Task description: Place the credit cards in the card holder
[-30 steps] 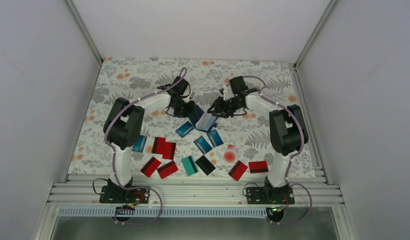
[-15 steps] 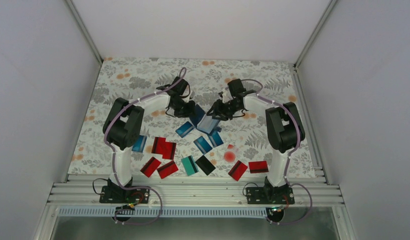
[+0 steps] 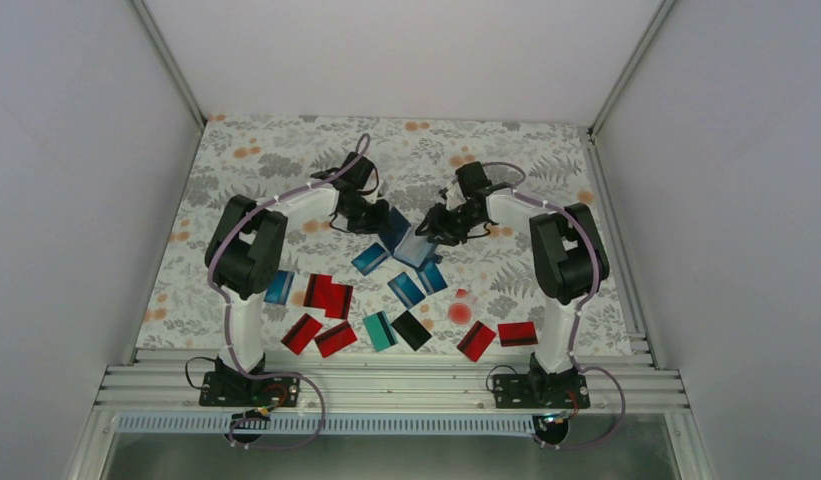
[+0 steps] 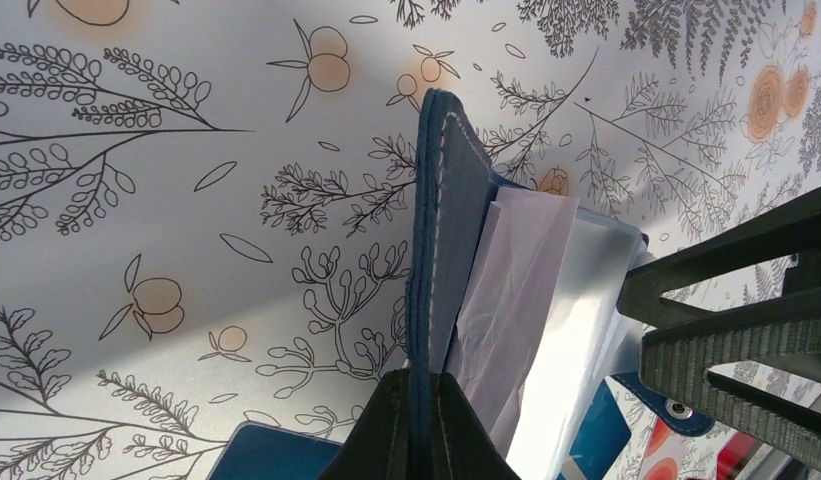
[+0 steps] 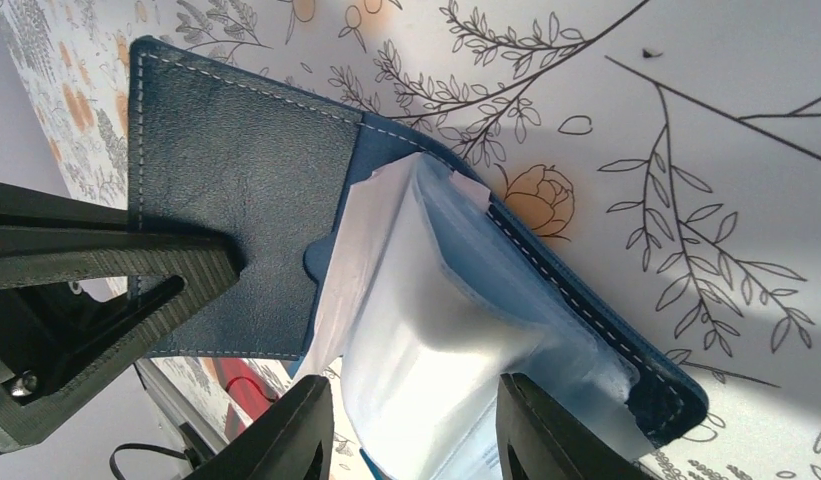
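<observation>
The card holder [image 3: 407, 241], dark navy with pale see-through inner pockets, is lifted open between both arms at mid-table. My left gripper [image 4: 423, 405] is shut on the edge of its navy cover [image 4: 448, 215]. My right gripper [image 5: 418, 430] stands open, its fingers either side of the bulging clear pockets [image 5: 441, 300]; the left finger is clear of them. Several credit cards lie loose nearer the arm bases: blue [image 3: 370, 258], red [image 3: 329, 296], teal [image 3: 379, 331], black [image 3: 411, 329]. No card sits in either gripper.
A small clear piece with a red dot [image 3: 460, 308] lies among the cards at right. More red cards [image 3: 517, 333] rest near the front rail [image 3: 386, 380]. White walls enclose the floral table [image 3: 266, 150] on three sides.
The right gripper's jaws have widened around the clear pockets, and its arm has shifted slightly left. The left gripper keeps its hold on the cover.
</observation>
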`<state>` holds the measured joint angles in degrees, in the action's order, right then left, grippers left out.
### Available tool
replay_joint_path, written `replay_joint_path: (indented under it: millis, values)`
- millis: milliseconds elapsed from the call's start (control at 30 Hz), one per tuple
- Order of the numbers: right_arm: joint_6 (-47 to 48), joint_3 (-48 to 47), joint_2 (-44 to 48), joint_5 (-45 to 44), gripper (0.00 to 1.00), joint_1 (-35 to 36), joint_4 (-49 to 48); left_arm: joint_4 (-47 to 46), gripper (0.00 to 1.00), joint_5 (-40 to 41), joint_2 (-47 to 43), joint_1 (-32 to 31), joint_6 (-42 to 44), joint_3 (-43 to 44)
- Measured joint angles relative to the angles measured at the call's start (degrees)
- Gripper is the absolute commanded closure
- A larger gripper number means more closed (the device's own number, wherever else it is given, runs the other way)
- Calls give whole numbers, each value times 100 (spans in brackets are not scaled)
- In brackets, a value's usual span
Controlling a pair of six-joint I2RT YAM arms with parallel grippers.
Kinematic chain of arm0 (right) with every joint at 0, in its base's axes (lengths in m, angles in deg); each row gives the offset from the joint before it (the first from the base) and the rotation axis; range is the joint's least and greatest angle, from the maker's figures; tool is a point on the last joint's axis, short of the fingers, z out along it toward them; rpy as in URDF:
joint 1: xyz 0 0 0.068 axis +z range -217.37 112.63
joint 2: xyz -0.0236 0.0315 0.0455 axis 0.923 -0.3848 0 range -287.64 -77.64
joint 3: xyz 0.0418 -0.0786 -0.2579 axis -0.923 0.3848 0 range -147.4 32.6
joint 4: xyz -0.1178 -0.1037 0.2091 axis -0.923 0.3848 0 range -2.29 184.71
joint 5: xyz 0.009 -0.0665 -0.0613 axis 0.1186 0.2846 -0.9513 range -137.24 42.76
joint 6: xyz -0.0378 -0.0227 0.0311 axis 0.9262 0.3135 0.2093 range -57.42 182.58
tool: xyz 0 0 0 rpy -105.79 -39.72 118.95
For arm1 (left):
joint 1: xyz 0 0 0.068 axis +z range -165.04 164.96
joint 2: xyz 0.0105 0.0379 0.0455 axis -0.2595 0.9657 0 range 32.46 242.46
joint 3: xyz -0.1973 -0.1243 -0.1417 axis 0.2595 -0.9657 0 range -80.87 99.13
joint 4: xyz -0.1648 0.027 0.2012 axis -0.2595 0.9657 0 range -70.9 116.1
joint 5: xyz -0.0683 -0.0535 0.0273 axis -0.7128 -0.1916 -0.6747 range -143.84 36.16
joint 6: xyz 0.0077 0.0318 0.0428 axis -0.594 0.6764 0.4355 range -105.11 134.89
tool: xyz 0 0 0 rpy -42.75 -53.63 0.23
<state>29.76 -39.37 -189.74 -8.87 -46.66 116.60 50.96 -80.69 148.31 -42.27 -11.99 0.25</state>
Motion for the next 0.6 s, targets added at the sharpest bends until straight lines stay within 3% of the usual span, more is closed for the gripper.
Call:
replay_joint_path:
  millis: [600]
  values:
    - [4, -173, -339, 125, 56, 48, -149, -151, 98, -267, 11, 70, -63, -129]
